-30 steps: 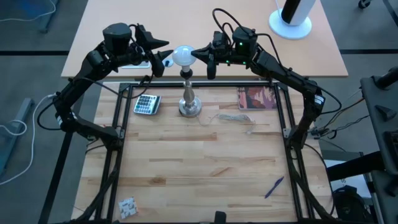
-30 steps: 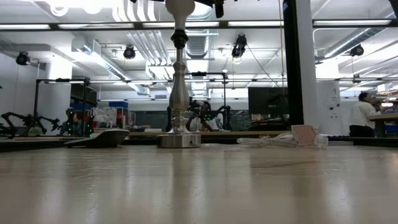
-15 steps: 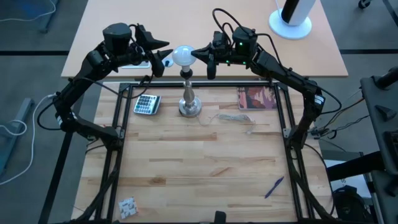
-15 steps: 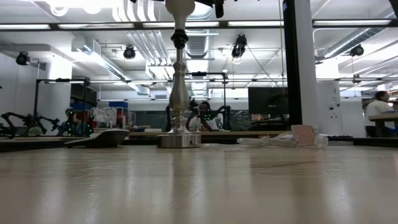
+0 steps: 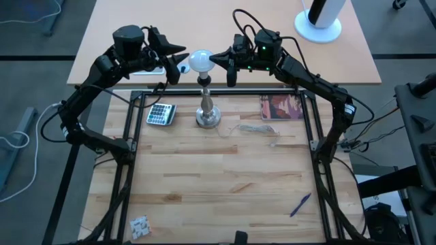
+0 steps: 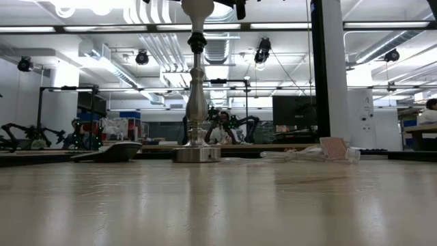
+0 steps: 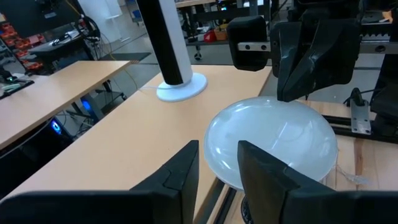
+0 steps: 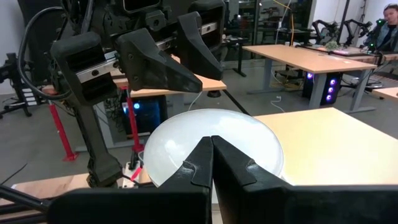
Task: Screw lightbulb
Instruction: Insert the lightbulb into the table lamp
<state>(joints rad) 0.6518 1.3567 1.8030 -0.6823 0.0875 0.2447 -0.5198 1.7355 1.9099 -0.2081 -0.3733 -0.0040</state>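
Item: white frosted pear-shaped lightbulb [image 5: 199, 60], seated on top of the silver baluster lamp stand [image 5: 207, 109] at the far edge of the light butcher-block table [image 5: 225, 177].

Left gripper [image 5: 178, 67]: just beside the bulb on its left; fingers [image 7: 180, 174] a narrow gap apart, holding nothing, tips short of the glass.

Right gripper [image 5: 223, 60]: just beside the bulb on its right; fingers [image 8: 200, 165] pressed together, holding nothing.

Step in hand, as judged: bulb already on the socket, turning not confirmed. Next move calls for one gripper to spread, close around the glass and rotate about the stand's axis, lightly, so the stand does not tip.

Also present: grey calculator [image 5: 161, 113], thin cord [image 5: 255, 128], reddish printed card [image 5: 281, 107], blue pen [image 5: 300, 204], small patterned tag [image 5: 139, 226], white cylinder on round base [image 5: 319, 19]. None blocks either gripper.
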